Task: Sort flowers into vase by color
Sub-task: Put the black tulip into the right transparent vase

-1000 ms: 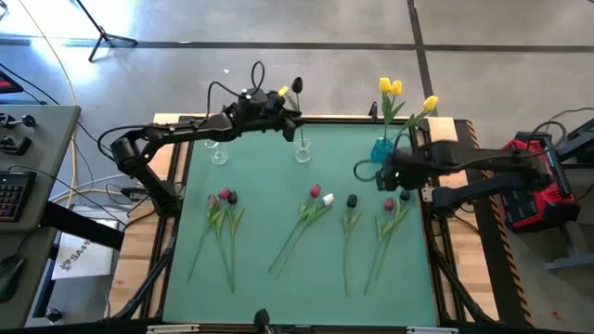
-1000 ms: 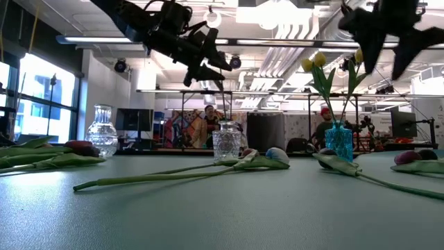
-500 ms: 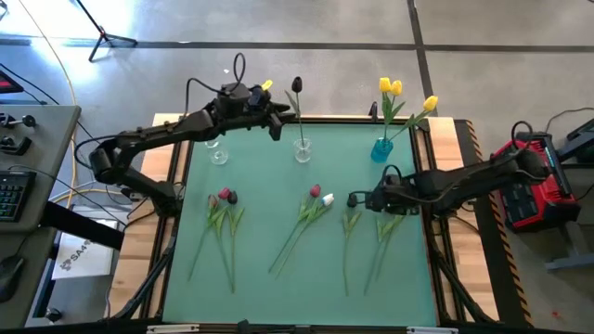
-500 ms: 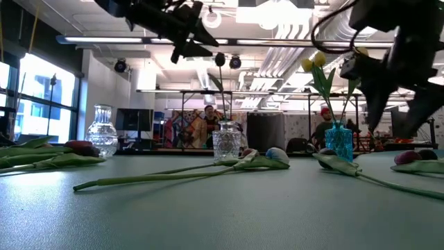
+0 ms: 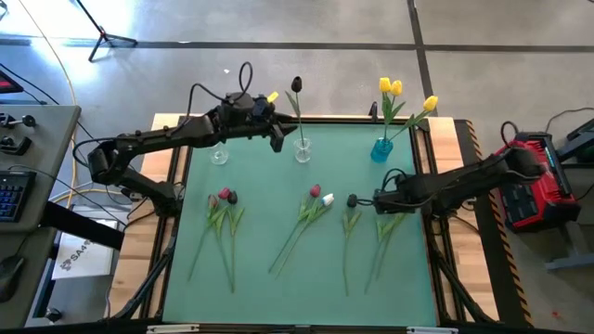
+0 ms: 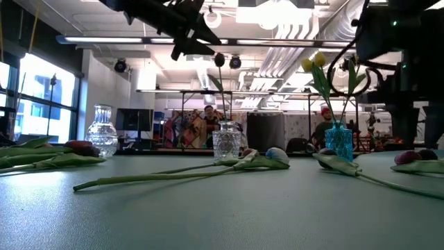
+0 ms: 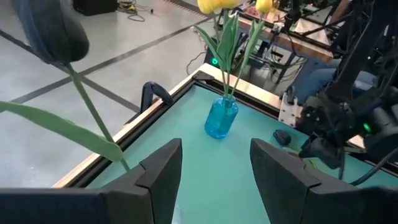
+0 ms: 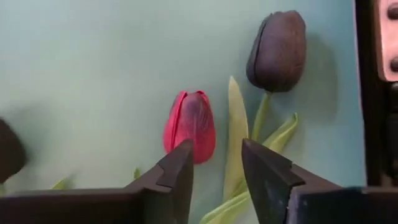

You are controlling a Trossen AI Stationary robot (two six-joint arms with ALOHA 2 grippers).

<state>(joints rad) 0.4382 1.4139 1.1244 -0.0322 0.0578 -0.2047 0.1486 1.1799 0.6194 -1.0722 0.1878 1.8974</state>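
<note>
Several tulips lie flat on the green mat (image 5: 278, 278): a red and a black head (image 5: 227, 196) at the left, a red (image 5: 316, 191) and a white one (image 5: 329, 199) in the middle, and a black one (image 5: 352, 199). At the right lie a red tulip (image 8: 189, 124) and a black tulip (image 8: 278, 50). My right gripper (image 8: 217, 152) points down, open, its fingers astride a leaf of the black tulip. Whether they touch it I cannot tell. My left gripper (image 7: 216, 155) hangs open and empty beside a black tulip (image 5: 296, 84) standing in a clear vase (image 5: 303, 151).
A blue vase (image 5: 381, 148) with yellow tulips (image 5: 391, 87) stands at the far right. An empty clear vase (image 5: 218, 153) stands at the far left. Long stems (image 5: 380, 250) run toward the near edge. People show in the room behind the table (image 6: 208, 118).
My right gripper has dropped from beside the blue vase down onto the right pair of tulips, rolling as it went, and its fingers have drawn closer together. My left gripper has risen and pulled back toward the table's left, away from the black tulip, which stays standing in its vase.
</note>
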